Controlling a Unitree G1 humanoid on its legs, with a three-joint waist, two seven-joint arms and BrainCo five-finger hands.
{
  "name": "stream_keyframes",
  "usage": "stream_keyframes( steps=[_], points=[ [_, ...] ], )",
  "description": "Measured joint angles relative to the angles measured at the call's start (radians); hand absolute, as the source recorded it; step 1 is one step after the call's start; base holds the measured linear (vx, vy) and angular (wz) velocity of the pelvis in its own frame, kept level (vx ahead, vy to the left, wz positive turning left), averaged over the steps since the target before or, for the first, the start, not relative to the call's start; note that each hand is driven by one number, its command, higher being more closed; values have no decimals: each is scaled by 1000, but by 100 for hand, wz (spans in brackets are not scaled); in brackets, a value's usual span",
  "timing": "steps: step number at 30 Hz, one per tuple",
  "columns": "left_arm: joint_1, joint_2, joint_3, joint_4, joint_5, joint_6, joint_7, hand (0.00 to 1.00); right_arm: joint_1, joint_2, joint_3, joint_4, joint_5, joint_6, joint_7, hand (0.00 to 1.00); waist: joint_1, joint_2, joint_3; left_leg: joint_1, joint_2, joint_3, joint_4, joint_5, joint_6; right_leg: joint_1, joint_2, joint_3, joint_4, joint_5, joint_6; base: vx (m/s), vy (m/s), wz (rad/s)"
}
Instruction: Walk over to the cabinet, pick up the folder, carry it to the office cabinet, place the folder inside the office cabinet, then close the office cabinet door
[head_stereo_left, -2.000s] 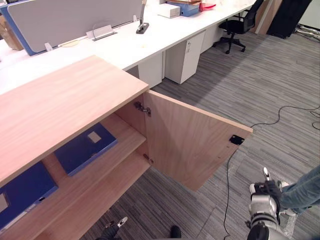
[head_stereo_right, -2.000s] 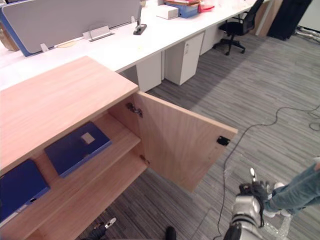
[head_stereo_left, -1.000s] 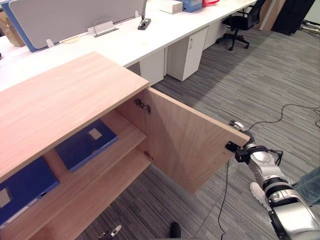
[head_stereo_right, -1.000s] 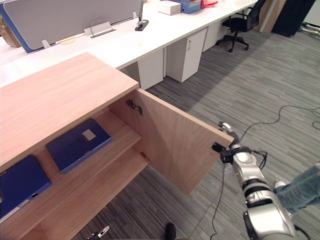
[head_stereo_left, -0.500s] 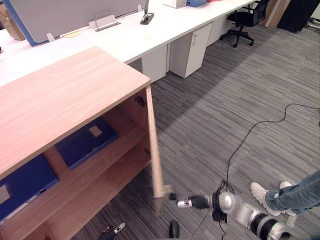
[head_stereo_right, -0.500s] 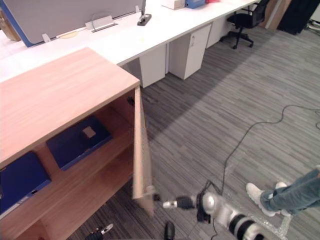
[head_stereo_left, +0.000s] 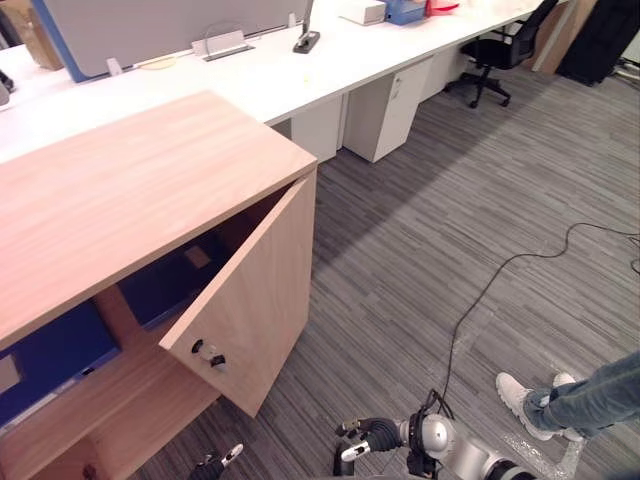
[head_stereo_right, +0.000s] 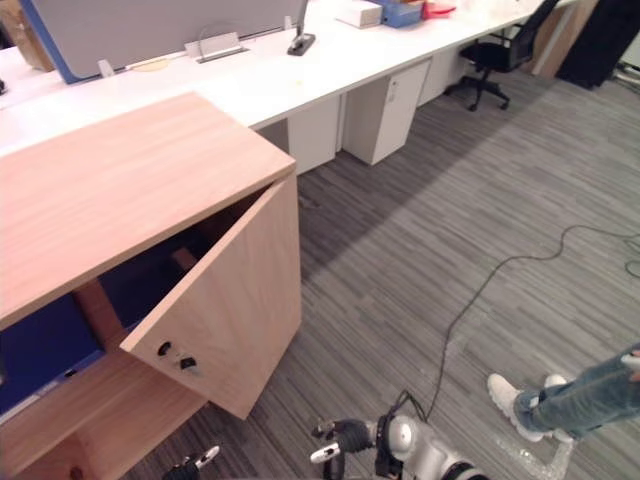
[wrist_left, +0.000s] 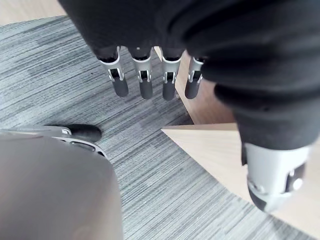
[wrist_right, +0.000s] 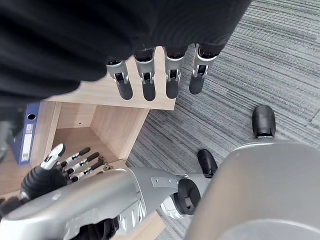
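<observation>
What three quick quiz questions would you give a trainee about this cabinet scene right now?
1. True or false: the office cabinet door is fully shut.
2. Pick one. The right hand is: A) gripping the door's edge; B) hanging low with fingers relaxed, clear of the door; C) carrying a folder.
3. What colour are the folders on the shelf inside the cabinet?
Key: 1 false, it stands ajar; 2 B; 3 blue.

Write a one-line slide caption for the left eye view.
Office cabinet door partly open over shelved blue folders; the open right hand hangs low in front, clear of the door.
</observation>
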Motion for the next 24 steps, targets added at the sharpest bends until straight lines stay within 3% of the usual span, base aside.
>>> stream_keyframes(
  steps=[2, 4, 5, 6, 8, 10, 11, 13, 14, 16, 19, 21, 24],
  points=[
    [-3, -8, 15, -1, -17, 0, 6, 0, -21, 103, -152, 215, -17, 15, -91, 0, 11, 2, 6, -9, -5, -29, -1, 7, 4, 2, -10, -33, 1, -1, 1, -31, 6, 43],
    [-4, -20, 37, -5, -35, -1, 23, 0, -48, 188, -447, 435, -42, 51, -227, 0, 22, 3, 9, -9, -16, -75, -14, 22, 10, 15, -26, -77, 5, -6, 8, -12, 18, 59],
    [-4, -22, 37, -8, -36, -1, 32, 0, -47, 199, -530, 466, -38, 58, -266, 0, 22, 3, 10, -10, -20, -92, -14, 24, 12, 22, -32, -93, 5, -8, 11, -6, 40, 73],
    [-4, -25, 37, -9, -42, -1, 43, 0, -45, 210, -696, 514, -19, 75, -332, 0, 24, 4, 10, -8, -27, -124, -13, 28, 17, 38, -43, -122, 6, -13, 18, -13, 47, 77],
    [-4, -29, 34, -10, -49, -2, 65, 0, -29, 219, -913, 548, 149, 94, -443, 0, 24, 7, 12, -9, -50, -188, -8, 35, 28, 66, -74, -187, 11, -26, 36, -17, 72, 91],
    [-10, -32, 23, -12, -49, -3, 76, 0, -11, 218, -966, 543, 318, 96, -491, 0, 18, 17, 26, -13, -67, -240, 14, 33, 36, 64, -111, -239, 92, -71, 60, -21, 125, 101],
    [-12, -31, 2, -13, -48, -5, 79, 0, 8, 222, -994, 542, 393, 98, -506, 0, 13, 22, 37, -17, -85, -291, 44, 20, 57, 36, -163, -278, 240, -140, 75, -46, 251, 132],
    [-11, -26, -28, -20, -44, -15, 81, 0, 37, 243, -993, 531, 407, 107, -507, 0, 10, 30, 53, -24, -125, -380, 95, 21, 76, -65, -259, -239, 574, -208, 67, -55, 225, 143],
    [-7, -23, -37, -21, -41, -17, 81, 0, 41, 256, -998, 528, 397, 107, -506, 0, 9, 28, 53, -24, -136, -402, 102, 23, 79, -92, -269, -190, 636, -215, 70, -17, 135, 135],
    [14, -20, -27, -22, 0, -24, 81, 0, 51, 271, -994, 476, 325, 103, -503, 0, 10, 28, 51, -25, -169, -482, 116, 29, 89, -131, -218, 87, 694, -246, 98, 32, 79, 110],
    [19, -31, 35, -17, 36, -23, 79, 0, 58, 285, -994, 456, 311, 91, -485, 0, 4, 22, 43, -81, -201, -593, 166, 22, 76, -131, -114, 396, 627, -282, 104, 84, -54, 109],
    [15, -40, 75, -19, 37, -23, 79, 0, 69, 294, -1004, 456, 311, 92, -481, 0, 6, 19, 42, -116, -208, -655, 208, 4, 47, -57, -120, 401, 519, -303, 112, 152, -155, 104],
    [11, -50, 119, -18, 39, -22, 79, 0, 67, 308, -1041, 455, 314, 92, -475, 0, 24, 16, 41, -135, -171, -701, 216, -17, 15, 4, -107, 336, 390, -313, 113, 123, -239, 45]
  ],
)
